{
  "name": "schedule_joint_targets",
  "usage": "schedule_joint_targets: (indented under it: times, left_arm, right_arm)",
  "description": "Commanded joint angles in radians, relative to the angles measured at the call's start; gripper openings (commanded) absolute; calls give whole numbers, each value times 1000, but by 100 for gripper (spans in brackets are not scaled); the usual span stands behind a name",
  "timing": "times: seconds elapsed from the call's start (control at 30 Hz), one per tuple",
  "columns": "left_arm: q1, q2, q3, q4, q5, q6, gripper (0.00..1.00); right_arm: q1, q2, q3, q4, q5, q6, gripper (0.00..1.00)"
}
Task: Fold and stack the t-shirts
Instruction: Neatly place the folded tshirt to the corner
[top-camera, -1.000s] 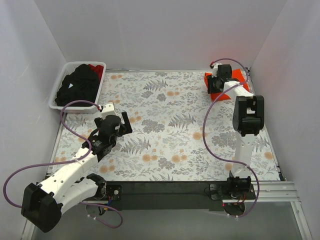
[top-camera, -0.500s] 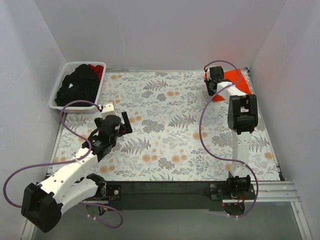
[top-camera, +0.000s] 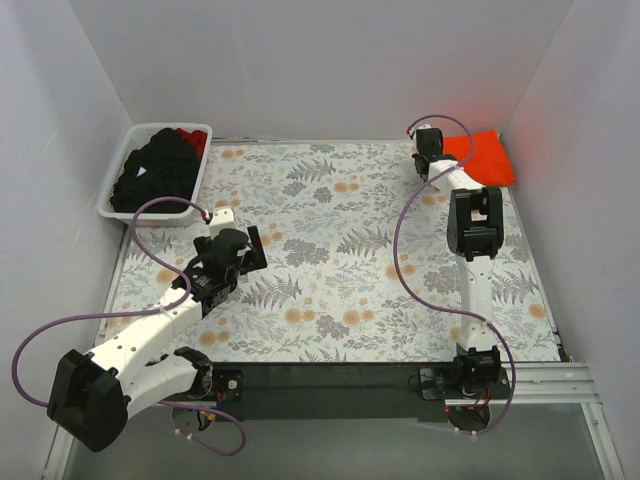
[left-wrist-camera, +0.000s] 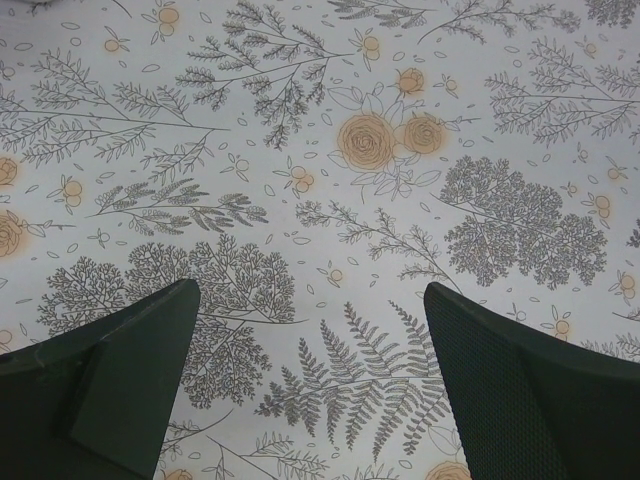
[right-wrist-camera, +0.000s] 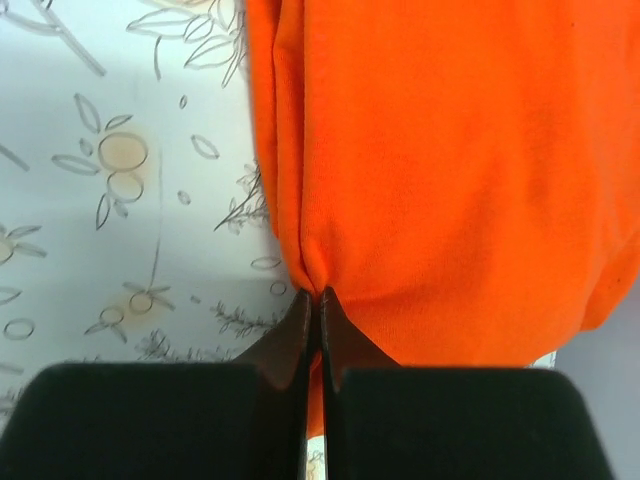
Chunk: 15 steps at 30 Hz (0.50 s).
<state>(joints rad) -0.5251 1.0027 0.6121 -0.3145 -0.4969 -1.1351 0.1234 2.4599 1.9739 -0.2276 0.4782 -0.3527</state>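
A bright orange t-shirt (top-camera: 482, 156) lies folded in the table's back right corner. My right gripper (top-camera: 430, 152) is at its left edge. In the right wrist view the orange t-shirt (right-wrist-camera: 450, 150) puckers where the right gripper (right-wrist-camera: 313, 296) is shut on a pinch of its edge. Black t-shirts (top-camera: 150, 170) and a dark red one (top-camera: 188, 138) are heaped in the white basket (top-camera: 203, 160) at the back left. My left gripper (top-camera: 254, 246) hovers over the table's left half, and the left gripper (left-wrist-camera: 310, 288) stands wide open with only the patterned cloth below.
A floral tablecloth (top-camera: 330, 250) covers the table. White walls close in on the left, back and right. The orange shirt lies tight against the right wall. The left arm's purple cable (top-camera: 150, 215) loops near the basket.
My right gripper has closed onto the orange shirt's edge and turned. The shirt now lies further into the corner. The left arm has barely moved.
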Motion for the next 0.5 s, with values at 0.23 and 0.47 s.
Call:
schedule_joint_targets:
  times: [0.23, 0.47]
  left_arm:
    - [5, 25, 3, -8, -9, -11, 94]
    - [5, 22, 3, -6, -5, -12, 94]
  right_arm:
    - [-27, 70, 117, 34, 68, -40, 1]
    - [-28, 71, 120, 34, 69, -37, 4]
